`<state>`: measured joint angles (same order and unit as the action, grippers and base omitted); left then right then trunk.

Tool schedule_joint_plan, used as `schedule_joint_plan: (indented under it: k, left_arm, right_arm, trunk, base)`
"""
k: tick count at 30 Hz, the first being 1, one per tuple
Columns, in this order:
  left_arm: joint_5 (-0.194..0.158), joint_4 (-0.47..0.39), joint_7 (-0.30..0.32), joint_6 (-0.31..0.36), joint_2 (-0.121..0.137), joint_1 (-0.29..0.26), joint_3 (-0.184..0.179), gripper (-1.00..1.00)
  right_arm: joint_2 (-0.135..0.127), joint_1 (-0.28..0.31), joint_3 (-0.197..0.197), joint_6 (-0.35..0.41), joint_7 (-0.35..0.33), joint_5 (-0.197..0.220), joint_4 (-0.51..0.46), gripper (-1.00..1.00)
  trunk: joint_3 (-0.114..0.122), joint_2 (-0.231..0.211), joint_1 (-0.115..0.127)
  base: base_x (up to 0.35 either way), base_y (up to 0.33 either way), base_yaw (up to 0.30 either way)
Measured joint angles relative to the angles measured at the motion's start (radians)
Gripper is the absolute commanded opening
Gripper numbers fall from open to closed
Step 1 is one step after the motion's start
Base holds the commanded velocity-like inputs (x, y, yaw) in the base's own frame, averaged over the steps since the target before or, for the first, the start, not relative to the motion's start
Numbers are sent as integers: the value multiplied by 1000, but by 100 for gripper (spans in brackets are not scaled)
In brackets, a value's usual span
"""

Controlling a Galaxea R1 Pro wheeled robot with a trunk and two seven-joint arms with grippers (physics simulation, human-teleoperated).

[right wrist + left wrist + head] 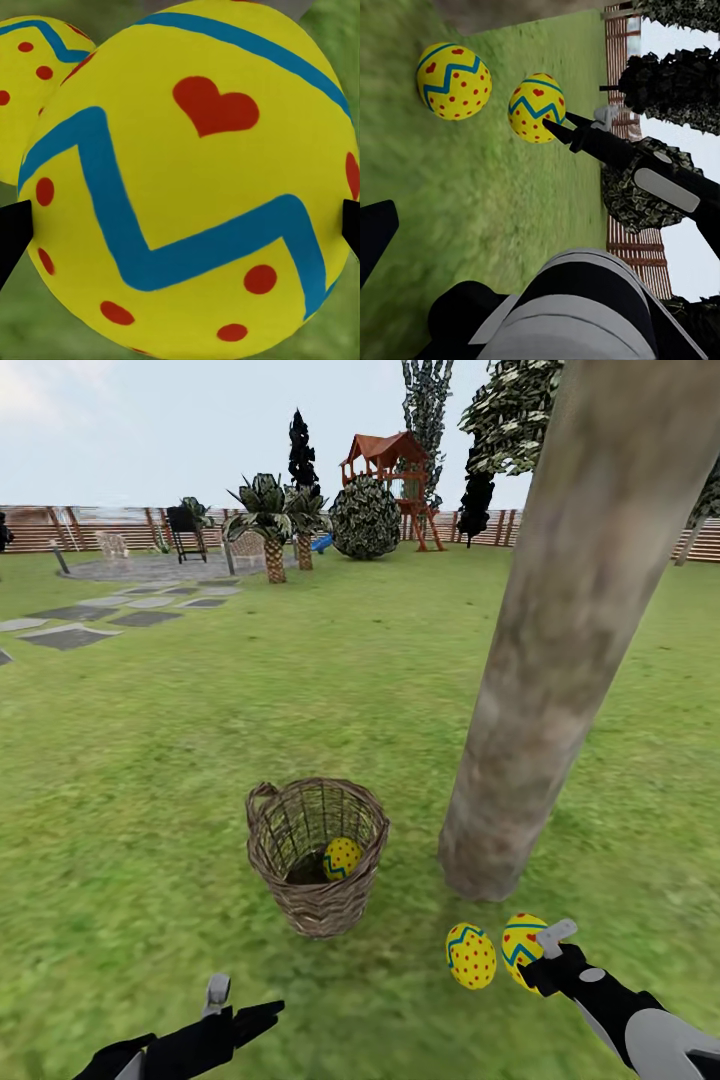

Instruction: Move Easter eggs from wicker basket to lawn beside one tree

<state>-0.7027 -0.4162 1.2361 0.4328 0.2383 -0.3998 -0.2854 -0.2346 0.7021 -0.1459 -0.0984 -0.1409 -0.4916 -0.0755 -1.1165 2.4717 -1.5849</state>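
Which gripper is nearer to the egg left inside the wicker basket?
Left. The left gripper sits low in the head view, just below the wicker basket holding that egg. The right gripper is farther off, at an egg by the tree.

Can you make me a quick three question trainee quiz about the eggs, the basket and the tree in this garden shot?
1. How many Easter eggs remain in the wicker basket?
2. True or false: two eggs lie on the lawn near the foot of the tree.
3. Which tool is at an egg: A) left tool B) right tool?

Key:
1. One egg in the basket.
2. True: the free egg and the egg at the tool sit by the trunk.
3. B; its fingers flank that egg.
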Motion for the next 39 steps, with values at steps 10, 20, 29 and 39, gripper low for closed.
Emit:
schedule_joint_plan:
  k: [10, 20, 29, 39]
  left_arm:
    - [-1, -1, 1, 0, -1, 0, 0, 100]
    - [-1, -5, 1, 0, -2, 0, -1, 100]
    - [-1, -5, 1, 0, -3, 0, -1, 100]
    - [0, -4, 1, 0, -3, 0, -1, 100]
  right_arm:
    - [0, 0, 0, 0, 1, 0, 0, -100]
    - [-1, 0, 0, 1, 2, 2, 0, -100]
    - [-6, 0, -2, 4, 8, 3, -3, -100]
    - [-6, 0, -2, 3, 9, 3, -3, -100]
  trunk:
    - [0, 0, 0]
    - [-20, 28, -16]
    - [-36, 29, -18]
    - [-55, 31, -20]
  base:
    - [186, 0, 0]
    - [0, 0, 0]
    - [0, 0, 0]
    - [0, 0, 0]
